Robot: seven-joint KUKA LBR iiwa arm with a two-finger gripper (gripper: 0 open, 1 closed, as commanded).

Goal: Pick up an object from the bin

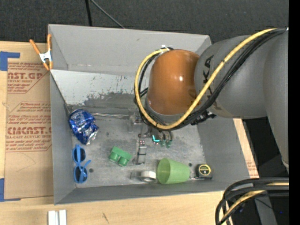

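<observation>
My gripper (140, 152) hangs below the arm's wrist, low over the middle of the bin floor. A small green block (119, 156) lies just to its left. Close below it rests a small silver and white roll (146, 176), and beside that a light green cup (172, 171) lies on its side. A tiny green piece (164, 143) sits to the gripper's right, half under the wrist. I see nothing held by the gripper.
A crumpled blue foil bag (83, 125) lies by the left wall, with blue sunglasses (80, 164) in the front left corner. A yellow and black tape measure (203, 171) sits at the front right. The arm covers the bin's right and back parts.
</observation>
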